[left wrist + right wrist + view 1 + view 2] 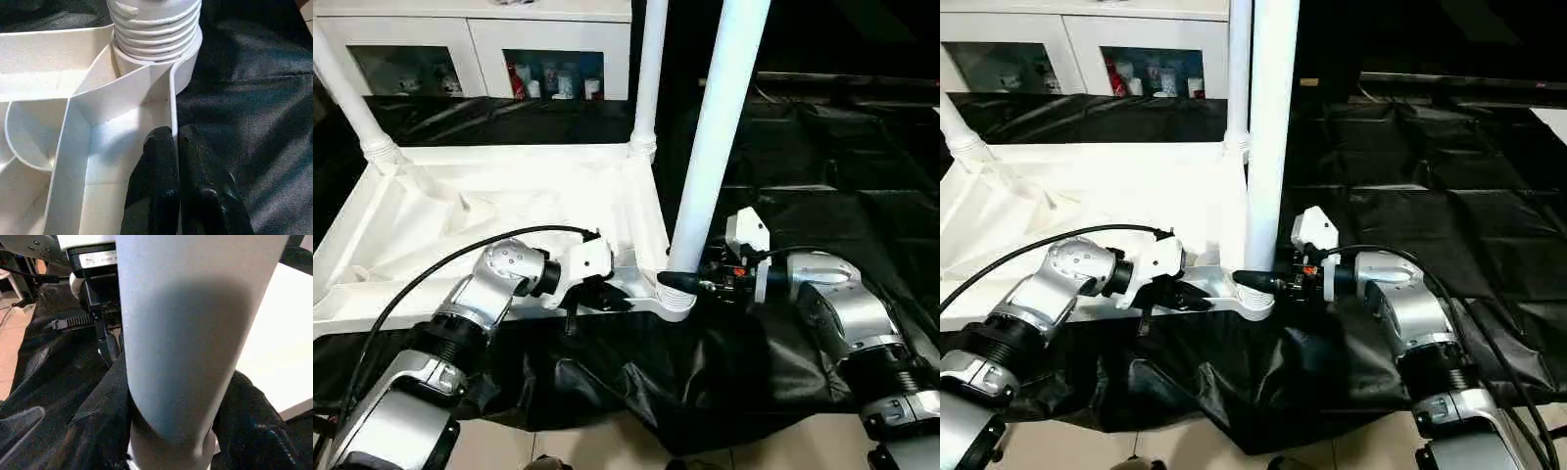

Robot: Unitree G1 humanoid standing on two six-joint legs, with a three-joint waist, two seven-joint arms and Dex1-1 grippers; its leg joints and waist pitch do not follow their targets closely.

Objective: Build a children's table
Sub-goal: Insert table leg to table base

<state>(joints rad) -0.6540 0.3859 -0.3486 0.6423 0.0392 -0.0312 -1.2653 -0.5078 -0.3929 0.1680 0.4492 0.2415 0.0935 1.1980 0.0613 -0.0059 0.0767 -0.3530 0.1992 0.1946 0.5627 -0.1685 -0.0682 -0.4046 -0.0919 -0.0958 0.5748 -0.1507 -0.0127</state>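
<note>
Left eye view: I see the upturned table top [499, 196] lying on black sheeting [783, 196], three legs standing in corner sockets. Left wrist view: my left tool [176, 147] is closed, pinching the top's near rim wall [172, 105] beside the threaded leg base [154, 22]. Right wrist view: my right tool [171, 431] clasps the near leg [195, 333] just above its socket.

We see the children's table [509, 196] as smooth white plastic with a slight gloss, its near leg [715, 137] the same, ribbed at the threaded end. The sheet [822, 186] beneath looks like black, shiny, creased cloth. Our forearms [847, 308] are brushed silver metal; the left pincer [176, 147] fingers [159, 181] are matt black and grainy.
</note>
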